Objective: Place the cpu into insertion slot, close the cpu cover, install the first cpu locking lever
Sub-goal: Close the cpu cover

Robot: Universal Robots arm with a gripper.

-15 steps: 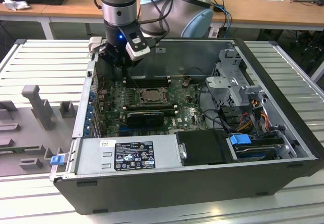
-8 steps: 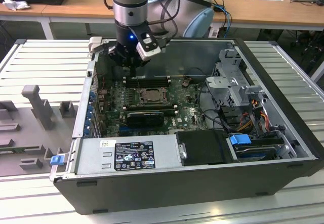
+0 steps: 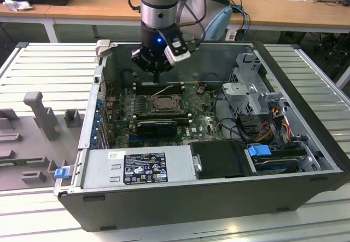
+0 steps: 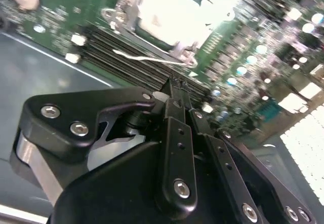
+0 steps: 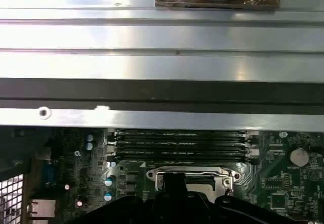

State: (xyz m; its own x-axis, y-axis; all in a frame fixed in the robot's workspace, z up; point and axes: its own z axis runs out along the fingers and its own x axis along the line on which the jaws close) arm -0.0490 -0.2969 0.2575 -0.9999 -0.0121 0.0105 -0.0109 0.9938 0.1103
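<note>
Inside the open computer case [image 3: 219, 201] on the slatted metal table [image 3: 49, 67], we see the gripper [image 3: 156, 79] hanging low over the motherboard [image 3: 197, 122], above the memory slots [image 3: 158, 86] just beside the socket. In the second wrist view the gripper [image 4: 174, 88] has its fingers pressed together, with the tip near a thin wire locking lever [image 4: 152, 60]. We see the cpu [image 4: 172, 11] seated in the socket. Its pale top shows through the window of the cpu cover [image 4: 178, 45], which looks folded down around it. In the exterior view the cpu [image 3: 163, 105] sits between the memory slots and a long black expansion card [image 3: 157, 126]. We cannot tell if the gripper touches the locking lever. A power supply [image 3: 136, 168] lies along the near case wall.
</note>
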